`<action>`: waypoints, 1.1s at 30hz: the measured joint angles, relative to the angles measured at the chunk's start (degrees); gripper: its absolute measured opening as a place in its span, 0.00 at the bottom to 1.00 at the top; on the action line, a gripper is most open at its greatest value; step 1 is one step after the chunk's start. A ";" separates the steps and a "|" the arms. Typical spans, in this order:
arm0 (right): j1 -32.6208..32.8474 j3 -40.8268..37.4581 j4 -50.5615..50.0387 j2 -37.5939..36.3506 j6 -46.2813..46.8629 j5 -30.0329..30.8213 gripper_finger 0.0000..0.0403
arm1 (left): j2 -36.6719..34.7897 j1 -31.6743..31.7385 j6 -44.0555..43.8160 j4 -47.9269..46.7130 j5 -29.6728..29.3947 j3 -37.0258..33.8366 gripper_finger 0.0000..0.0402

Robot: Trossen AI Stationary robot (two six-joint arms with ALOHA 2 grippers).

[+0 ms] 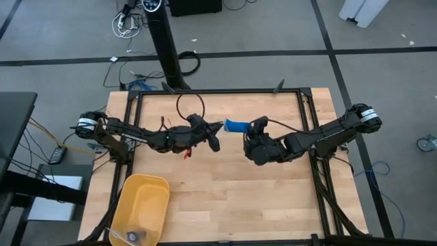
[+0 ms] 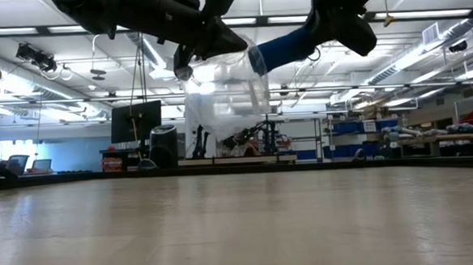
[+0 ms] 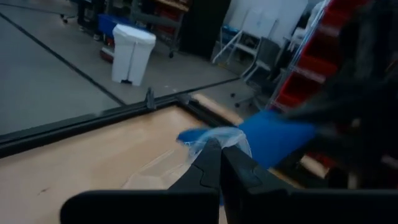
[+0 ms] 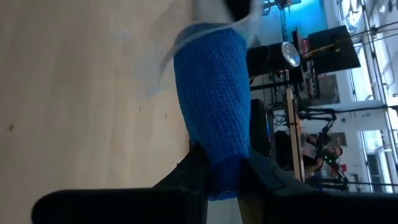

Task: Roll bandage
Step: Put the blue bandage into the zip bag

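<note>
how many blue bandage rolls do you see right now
1. The bandage is held above mid-table by the right gripper, its far end inside the clear plastic bag pinched by the left gripper.

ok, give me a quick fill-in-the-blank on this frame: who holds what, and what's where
1. The right tool is shut on the ____, a blue roll held above the table.
2. The left tool pinches the clear plastic ____ at the roll's far end.
3. In the high view, the yellow bin sits near the table's front-____ corner.

Missing words: bandage; bag; left
</note>
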 joint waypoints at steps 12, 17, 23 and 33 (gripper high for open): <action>-1.50 -0.02 0.03 0.02 -1.03 -7.69 0.13 | 0.00 0.04 1.57 -3.66 1.45 0.00 0.01; -4.84 -0.02 -0.06 0.02 1.81 -7.58 0.13 | 0.00 0.07 1.57 -3.30 3.80 0.00 0.01; -7.68 -0.02 0.08 0.02 4.27 -7.35 0.13 | 0.00 0.07 1.57 -3.33 5.71 0.00 0.01; -8.77 -0.04 5.29 0.02 -0.52 -21.42 0.13 | 0.00 0.02 1.56 -2.93 7.83 0.00 0.01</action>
